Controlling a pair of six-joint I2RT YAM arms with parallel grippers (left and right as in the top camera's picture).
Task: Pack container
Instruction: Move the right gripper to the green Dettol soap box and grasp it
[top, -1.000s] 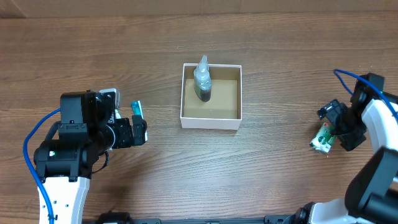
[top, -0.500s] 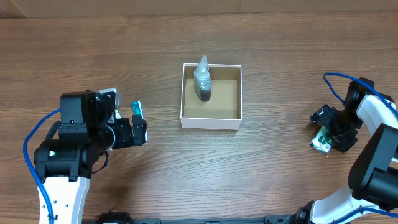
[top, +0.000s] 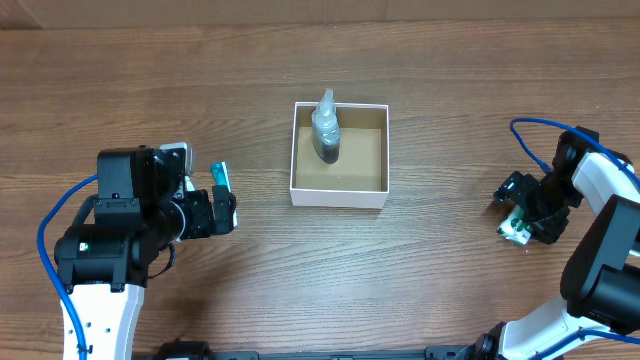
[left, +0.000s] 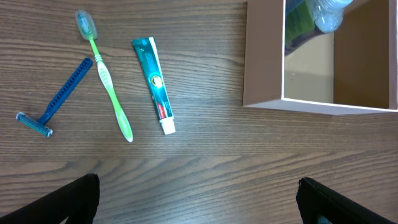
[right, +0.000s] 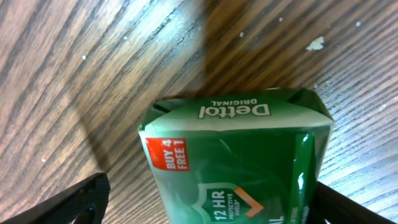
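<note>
The container (top: 338, 196), a white-walled square box with a brown floor, sits mid-table with a clear plastic bottle (top: 325, 128) at its back left; both also show in the left wrist view, the container (left: 264, 56) and the bottle (left: 326, 15). My left gripper (top: 225, 210) is open and empty above bare wood (left: 199, 205), left of the container. My right gripper (top: 520, 208) is open at the far right, its fingers on either side of a green Dettol soap pack (top: 515, 229) lying on the table; the pack fills the right wrist view (right: 236, 162) between the jaws (right: 211, 208).
A teal toothpaste tube (left: 155, 84), a green toothbrush (left: 109, 81) and a blue razor (left: 59, 99) lie on the wood left of the container. The toothpaste tip shows beside my left arm in the overhead view (top: 219, 173). A blue cable loops by each arm.
My right gripper has shifted a little to the left and settled over the soap pack. The left arm, container and bottle have not moved.
</note>
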